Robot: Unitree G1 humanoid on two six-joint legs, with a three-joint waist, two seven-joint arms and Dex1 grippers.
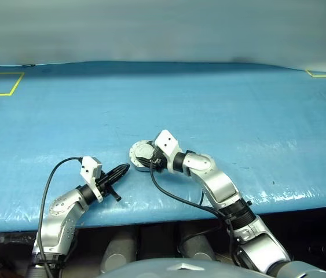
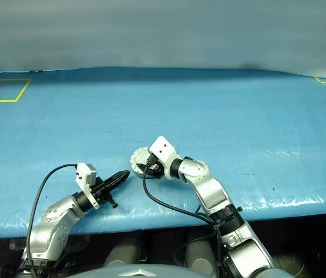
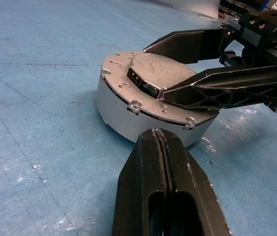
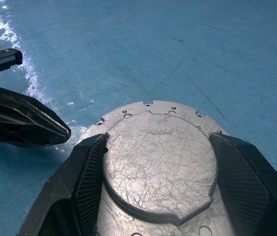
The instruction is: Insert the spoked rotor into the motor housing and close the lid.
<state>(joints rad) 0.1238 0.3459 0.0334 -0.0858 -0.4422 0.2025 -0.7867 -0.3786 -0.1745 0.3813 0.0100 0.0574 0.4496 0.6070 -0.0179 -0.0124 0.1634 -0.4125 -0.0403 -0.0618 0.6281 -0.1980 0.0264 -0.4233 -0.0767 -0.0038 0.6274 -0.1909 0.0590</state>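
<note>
silver lid (image 4: pixel 158 162) — flat, facing up

the lid (image 4: pixel 160 164) is scratched dull silver metal; the blue table (image 1: pixel 220 104) cover looks woven and a bit shiny.

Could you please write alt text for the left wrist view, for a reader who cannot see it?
A short round silver-metal motor housing sits on the blue table mat with its flat silver lid closed on top. The right gripper straddles the raised centre of the lid with its black fingers spread, while the left gripper, fingers shut, points at the housing's side.
</note>
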